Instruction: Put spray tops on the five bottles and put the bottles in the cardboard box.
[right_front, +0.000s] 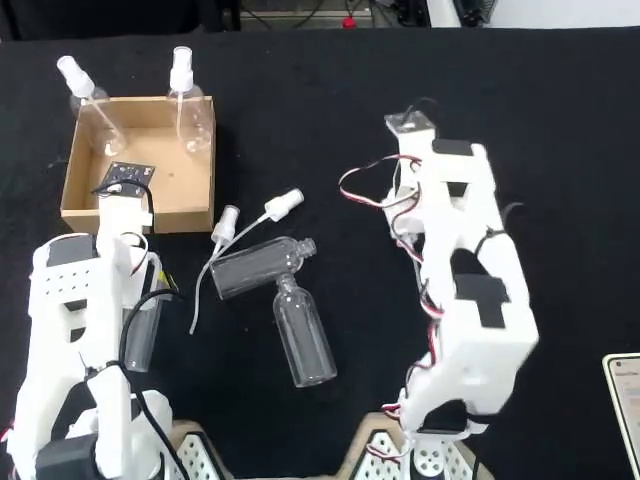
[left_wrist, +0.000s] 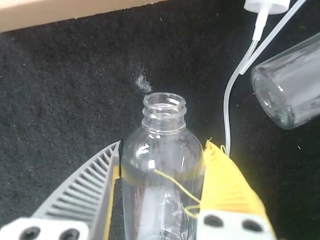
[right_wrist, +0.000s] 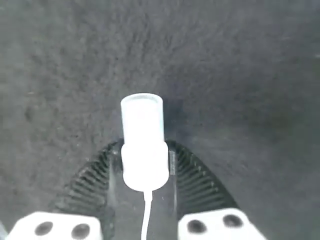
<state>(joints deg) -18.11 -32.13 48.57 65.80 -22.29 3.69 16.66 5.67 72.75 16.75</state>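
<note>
Note two uncapped bottles (right_front: 255, 268) lying on the table (right_front: 300, 100) between the arms, with two loose spray tops (right_front: 283, 205) just beside them, near the cardboard box (right_front: 180, 218). Refer to the left wrist view for the left tool (left_wrist: 162, 150) clamped on a third, open-necked bottle (left_wrist: 162, 125), and to the right wrist view for the right tool (right_wrist: 143, 150) pinching a spray top (right_wrist: 142, 120). Find two capped bottles (right_front: 190, 115) inside the box.

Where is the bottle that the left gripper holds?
In the left wrist view the bottle is clamped in the left gripper, neck open; the high view places it on the left, just in front of the cardboard box.
</note>
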